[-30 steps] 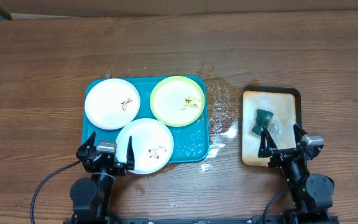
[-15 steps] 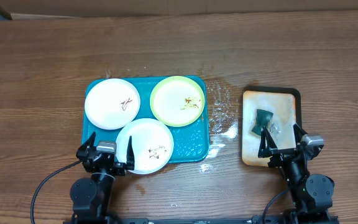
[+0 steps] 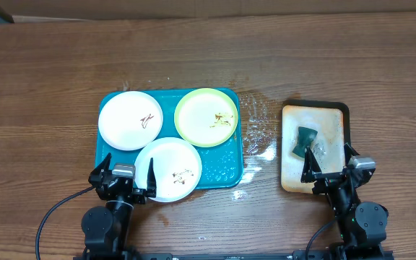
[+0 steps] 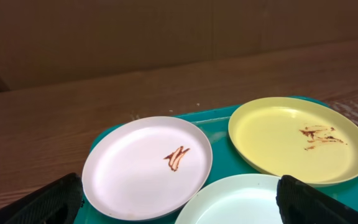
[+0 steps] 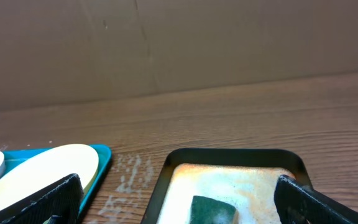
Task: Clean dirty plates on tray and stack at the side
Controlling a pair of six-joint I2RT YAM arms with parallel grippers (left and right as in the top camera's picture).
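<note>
Plates (image 3: 206, 117) lie on the teal tray (image 3: 226, 173), whites at 10 and 6 o'clock, yellow-green at 2. Left gripper (image 3: 128, 170) and right gripper (image 3: 328, 162) gape wide, holding nothing.

Cuts off the white plate (image 4: 235, 200) nearest the desk's front edge at the left wrist view's bottom; crops the green sponge (image 5: 213, 210) (top only) in the right wrist view.

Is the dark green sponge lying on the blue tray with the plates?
No, the sponge lies on the smaller tan tray to the right, apart from the blue tray.
</note>
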